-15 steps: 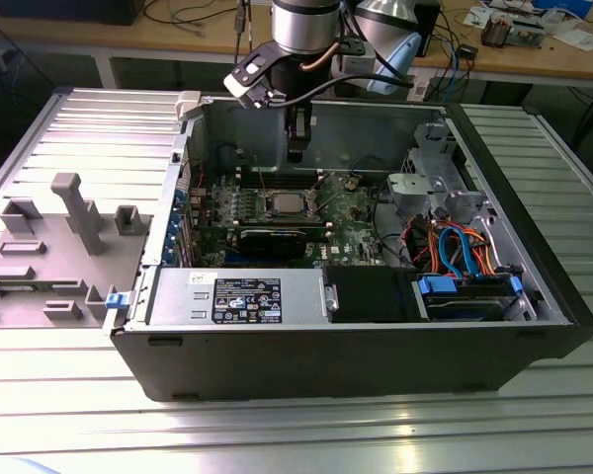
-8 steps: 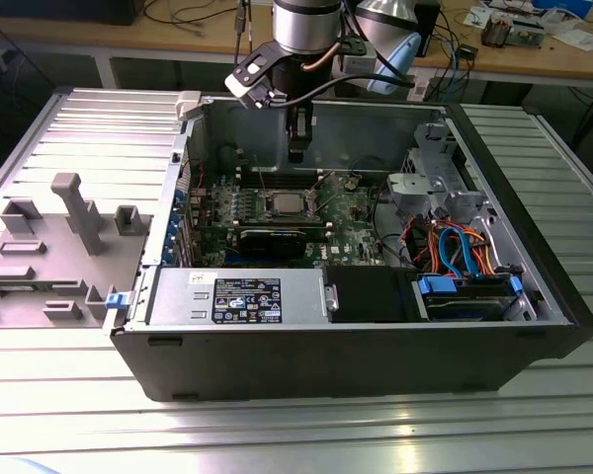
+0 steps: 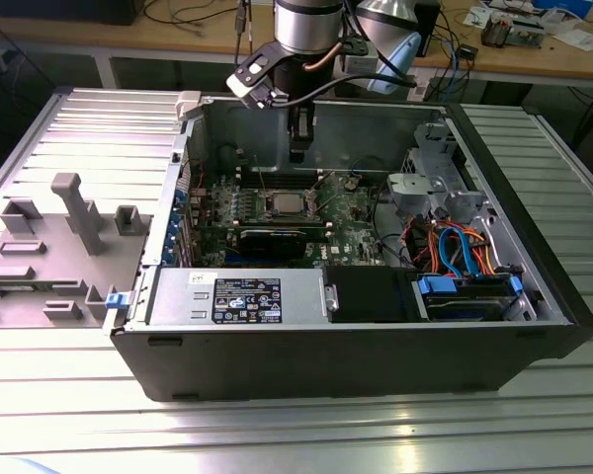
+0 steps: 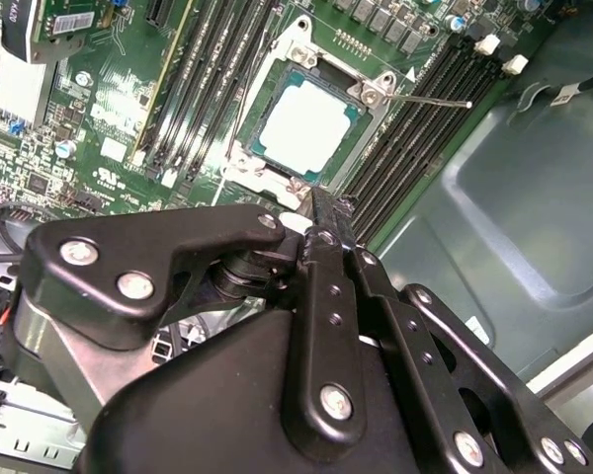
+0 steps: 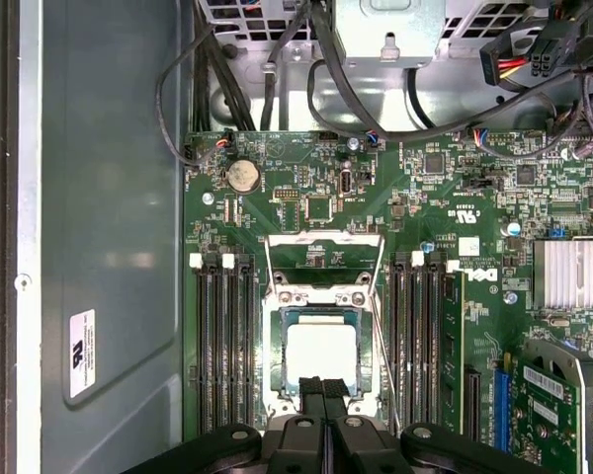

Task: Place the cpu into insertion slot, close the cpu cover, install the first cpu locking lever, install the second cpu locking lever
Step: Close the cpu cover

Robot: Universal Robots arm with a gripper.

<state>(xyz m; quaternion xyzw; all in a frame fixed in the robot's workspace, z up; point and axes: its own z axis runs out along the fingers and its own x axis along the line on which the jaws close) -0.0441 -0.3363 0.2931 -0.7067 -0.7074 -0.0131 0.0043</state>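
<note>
**A:** How far along is the job?

**B:** The first step looks done. The cpu [image 5: 321, 355] lies flat in its socket [image 5: 282, 296] on the motherboard [image 5: 306, 197], inside the open computer case [image 3: 326, 355] on the counter [image 3: 277, 434].

**A:** And the cpu cover?

**B:** Not closed, as I read it. In the first wrist view the cpu cover [image 5: 323, 237] stands raised at the socket edge away from the gripper, and the board shows through its opening.

**A:** The levers?

**B:** A thin lever wire [image 4: 435, 99] juts out sideways from the socket. So I judge the levers unlatched, which leaves the cover and both levers to do.

**A:** What is the gripper doing?

**B:** The gripper [image 5: 323, 383] hangs just over the socket's near edge. Its jaws are drawn together with nothing between them.
</note>
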